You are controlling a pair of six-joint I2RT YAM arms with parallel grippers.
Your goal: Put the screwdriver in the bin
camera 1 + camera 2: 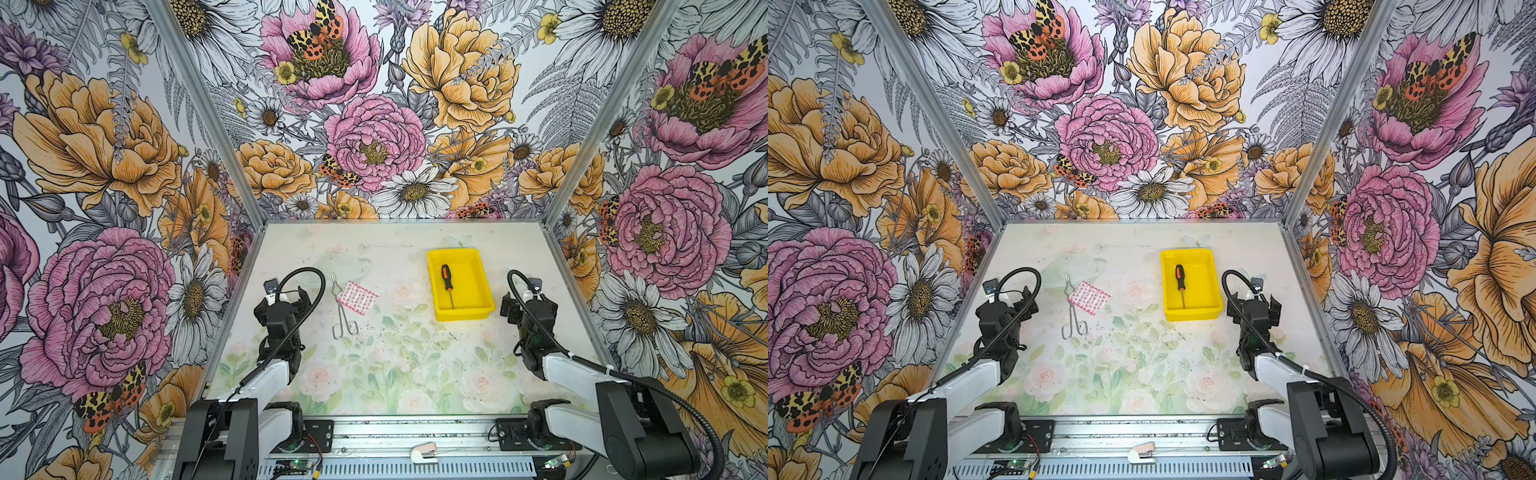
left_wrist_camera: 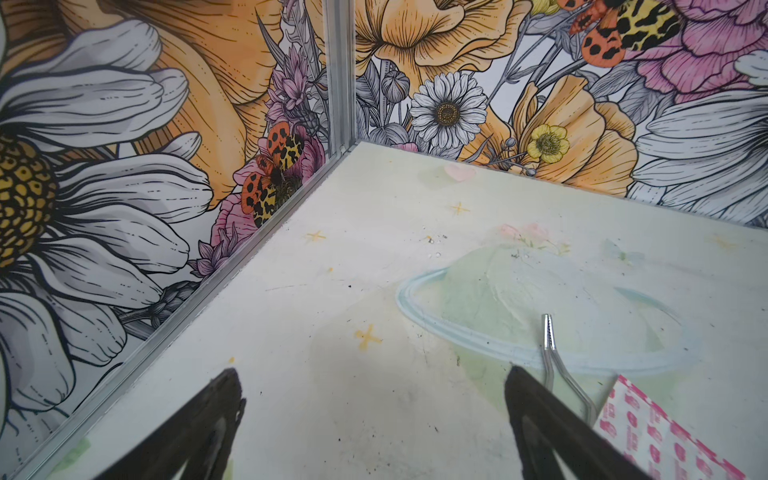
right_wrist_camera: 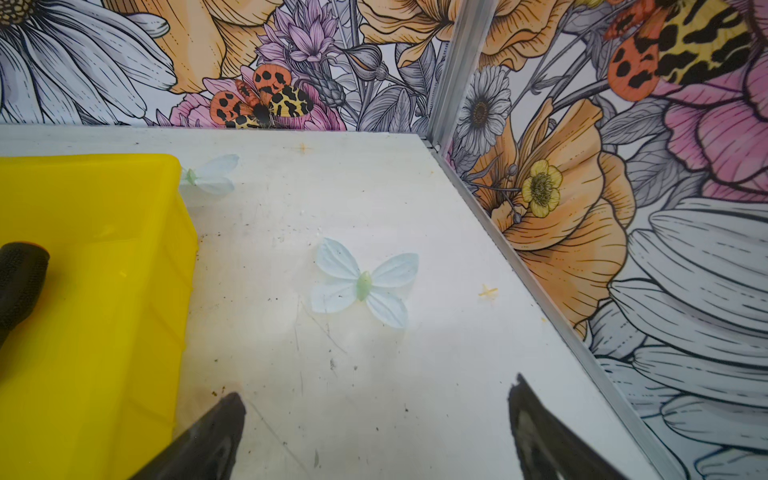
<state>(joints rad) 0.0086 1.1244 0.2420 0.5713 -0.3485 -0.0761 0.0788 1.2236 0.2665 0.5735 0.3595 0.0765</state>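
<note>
The screwdriver (image 1: 447, 284) (image 1: 1180, 284), with its black-and-orange handle, lies flat inside the yellow bin (image 1: 465, 314) (image 1: 1194, 313) at the table's back right, handle toward the far wall. My right gripper (image 1: 528, 301) (image 1: 1252, 303) hovers just right of the bin, open and empty. The right wrist view shows its jaws (image 3: 375, 388) wide apart over bare table, with the bin (image 3: 104, 249) and the screwdriver's handle end (image 3: 18, 270) to one side. My left gripper (image 1: 284, 297) (image 1: 1007, 299) (image 2: 371, 372) is open and empty near the left wall.
Silver wire tongs (image 1: 343, 307) (image 1: 1075, 311) (image 2: 550, 353) and a pink-patterned flat packet (image 1: 357, 298) (image 1: 1089, 298) (image 2: 648, 428) lie just right of the left gripper. Floral walls enclose the table on three sides. A small pink-and-white item (image 1: 424, 451) sits on the front rail.
</note>
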